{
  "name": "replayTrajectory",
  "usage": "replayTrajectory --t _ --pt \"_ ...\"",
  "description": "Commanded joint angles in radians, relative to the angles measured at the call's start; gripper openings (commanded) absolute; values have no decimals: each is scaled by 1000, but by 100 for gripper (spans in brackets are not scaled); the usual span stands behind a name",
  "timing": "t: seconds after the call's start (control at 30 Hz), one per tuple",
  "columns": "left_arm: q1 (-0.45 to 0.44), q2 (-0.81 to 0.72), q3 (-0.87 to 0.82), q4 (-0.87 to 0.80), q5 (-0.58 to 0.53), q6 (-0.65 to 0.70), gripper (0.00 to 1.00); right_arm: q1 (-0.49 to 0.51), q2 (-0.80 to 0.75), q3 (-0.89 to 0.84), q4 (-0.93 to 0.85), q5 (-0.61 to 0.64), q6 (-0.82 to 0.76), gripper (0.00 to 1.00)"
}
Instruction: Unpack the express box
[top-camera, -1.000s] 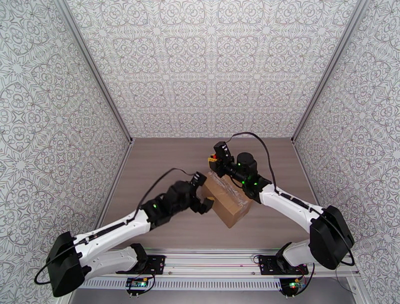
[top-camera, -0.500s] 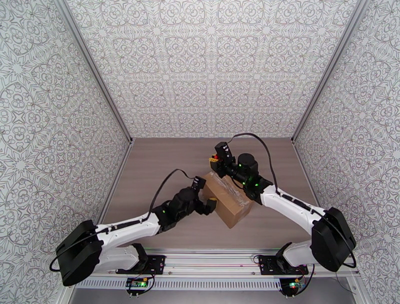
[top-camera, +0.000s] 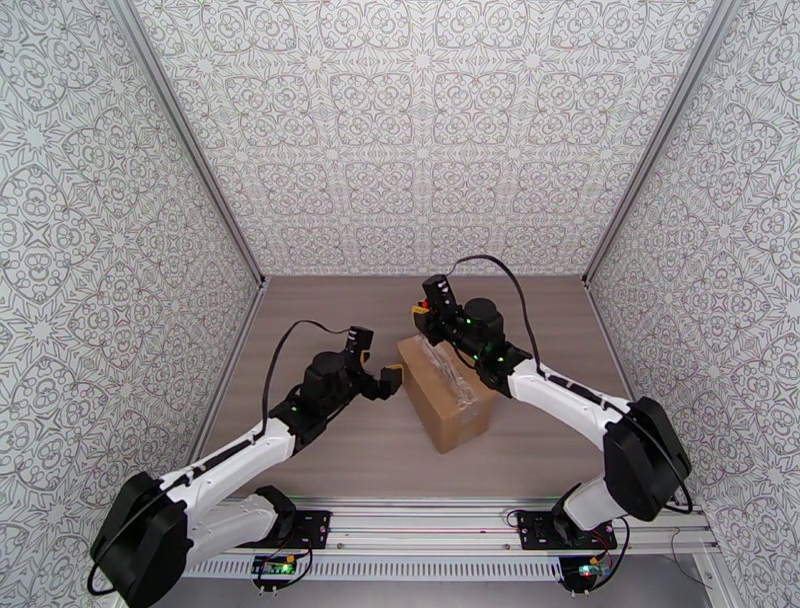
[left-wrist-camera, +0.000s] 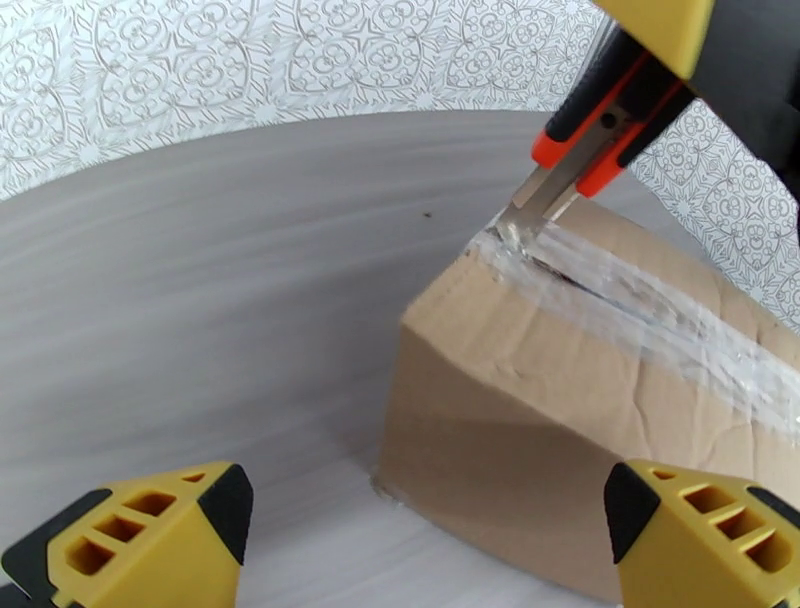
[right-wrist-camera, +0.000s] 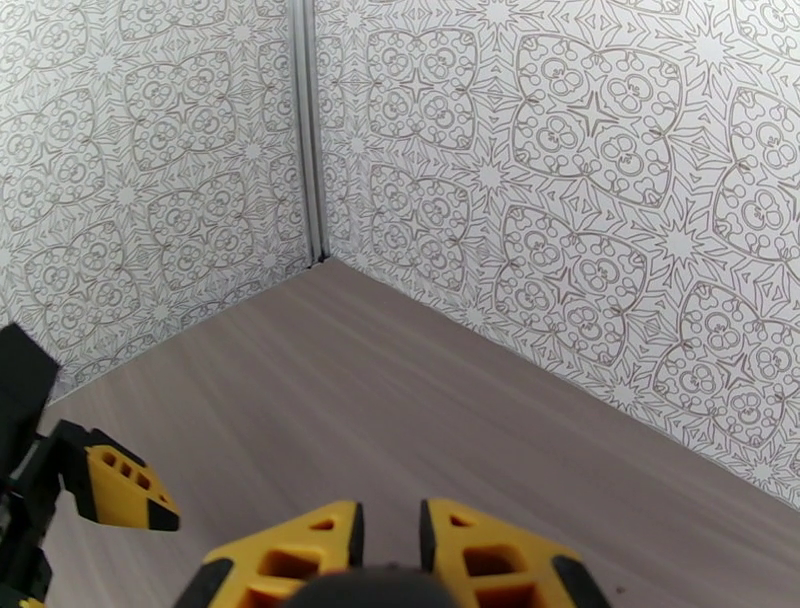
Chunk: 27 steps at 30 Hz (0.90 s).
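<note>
Your left gripper (left-wrist-camera: 425, 505) gapes beside the box (left-wrist-camera: 520, 400); right gripper (right-wrist-camera: 390, 535) pinches the knife (left-wrist-camera: 585, 135), handle cut off, blade on tape (left-wrist-camera: 660, 315).

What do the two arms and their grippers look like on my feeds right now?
Both the left arm and the right arm have white links with bulky black joints, small green lights glowing on them, and a black cable looping from each wrist. The left gripper and right gripper have wedge-shaped yellow fingertips with cut-out slots and black edging.
</note>
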Motion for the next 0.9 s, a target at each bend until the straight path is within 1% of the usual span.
replayTrajectory --t 0.0,0.07,0.17,0.3,0.37,0.43,0.57,0.67,0.8,0.87 --pt "16 -32 20 -83 72 78 99 12 68 47 -48 75 -2 0" --pt "13 -51 24 -99 111 79 99 15 85 70 -51 86 -2 0" --pt "-33 -93 20 -108 172 93 99 23 86 82 -70 88 -4 0" --pt "-138 -96 40 -126 153 71 99 32 57 56 -83 113 0 0" --pt "-197 -72 39 -101 97 56 99 33 43 36 -83 121 2 0" --pt "-256 -42 23 -45 49 53 99 37 35 19 -79 130 2 0" --pt "-330 6 -23 116 18 49 99 43 20 -4 -72 150 -2 0" --pt "-365 39 -35 177 15 71 99 47 8 -26 -63 173 -7 0" --pt "-364 98 -41 256 43 74 99 52 -7 -50 -53 205 -6 0" --pt "-375 114 -29 259 50 82 99 56 -11 -58 -42 215 -4 0"
